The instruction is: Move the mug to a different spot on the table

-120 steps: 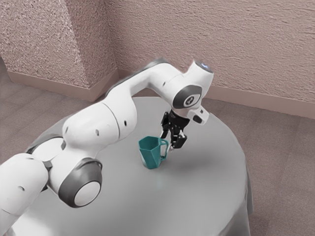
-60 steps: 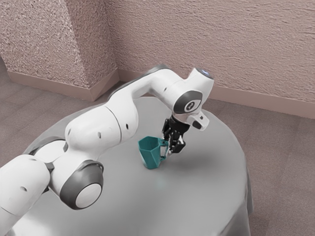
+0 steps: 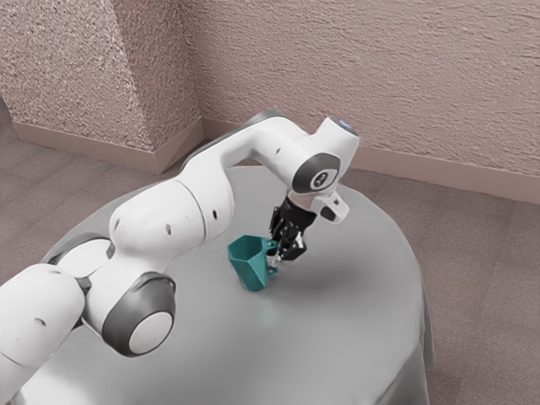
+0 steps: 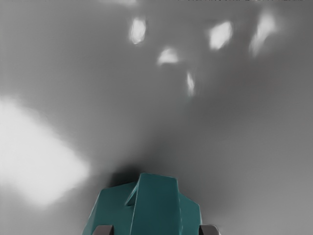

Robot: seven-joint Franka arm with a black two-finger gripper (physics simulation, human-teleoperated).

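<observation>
A plain indoor room, home-like: rough plastered walls (image 3: 405,76) with a skirting board (image 3: 439,171) stand behind the jaws, and a round grey table (image 3: 363,337) and brownish floor (image 3: 481,278) lie below them.

one mug (image 3: 251,261), one table (image 3: 363,329), one robot arm (image 3: 169,224)

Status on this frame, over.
Gripper shut on mug, handle side. Mug tilted, near middle of table. No obstacle seen around it.

The mug (image 3: 251,260) is plain teal. The table (image 3: 363,329) is smooth grey with pale glints. The arm (image 3: 173,221) is white with dark grey joints, its gripper (image 3: 279,256) black. The wall (image 3: 422,76) is speckled pinkish-brown.
</observation>
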